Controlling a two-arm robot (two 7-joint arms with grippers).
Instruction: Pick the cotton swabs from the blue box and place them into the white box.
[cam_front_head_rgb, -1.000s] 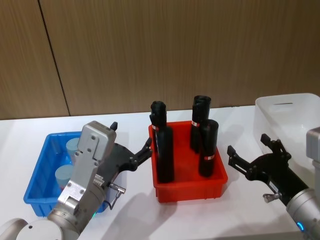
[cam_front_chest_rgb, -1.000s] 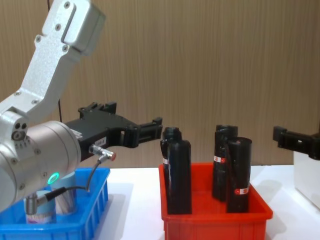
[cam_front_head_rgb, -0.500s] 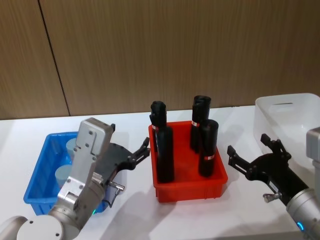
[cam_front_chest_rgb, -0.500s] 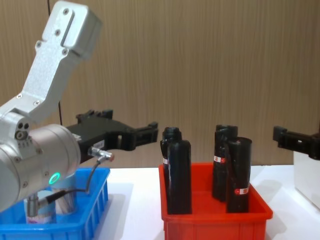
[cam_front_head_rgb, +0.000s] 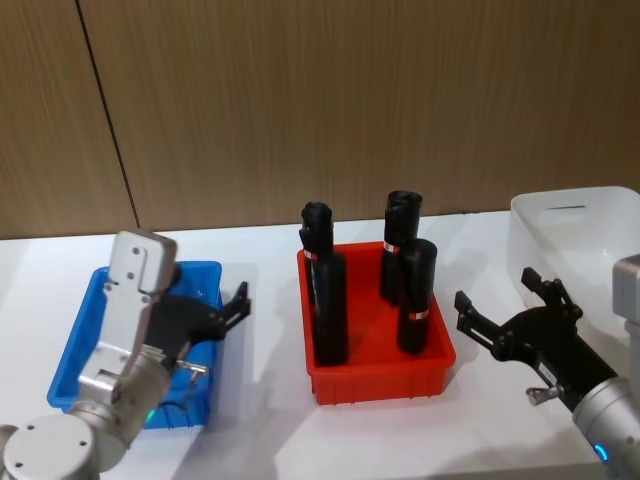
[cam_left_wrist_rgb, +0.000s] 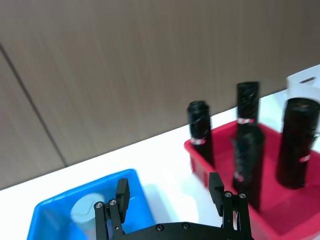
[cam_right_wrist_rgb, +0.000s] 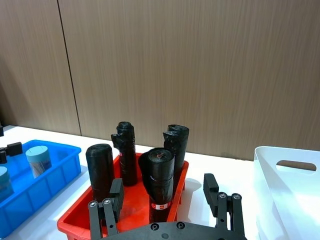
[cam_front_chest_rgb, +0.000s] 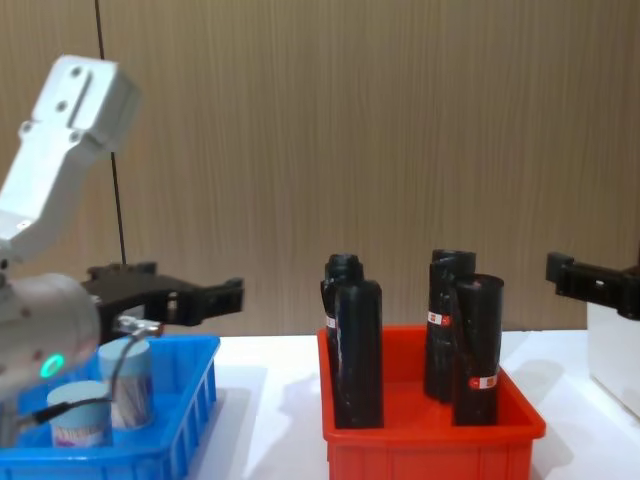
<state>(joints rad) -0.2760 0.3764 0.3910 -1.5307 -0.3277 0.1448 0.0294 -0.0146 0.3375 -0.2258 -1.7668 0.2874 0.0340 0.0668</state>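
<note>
The pick has not begun; this is the reach. The left tool (cam_front_head_rgb: 232, 308) hovers over the right side of the blue box (cam_front_head_rgb: 72, 352), fingers apart and nothing between them. It points forward and a little toward the red bin (cam_front_head_rgb: 385, 385). The swabs (cam_front_chest_rgb: 128, 384) stand upright in the blue box at the left end of the bench (cam_front_head_rgb: 270, 420). At least two jars are there, one just behind the other, with their lids below the level of the fingers.

The next move, as I judge it, is to keep the wrist level and draw the tool back to the side of one jar. It should then sink with a finger on each side of the lid or body and close. The jars stand close together (a finger may nudge the neighbour), so the outer one looks the easier first choice.

The left forearm rises from the lower left, its grey wrist housing held low near the box, and the tool reaches out roughly level from it.

The right tool (cam_front_head_rgb: 497, 292) is parked low over the bench between the red bin and the white box (cam_front_head_rgb: 545, 228), fingers spread and empty. The white box sits at the far right, and the bottles (cam_front_head_rgb: 330, 300) in the red bin lie between the two boxes. Any carry across will need height, or a hand-over to the right arm.
</note>
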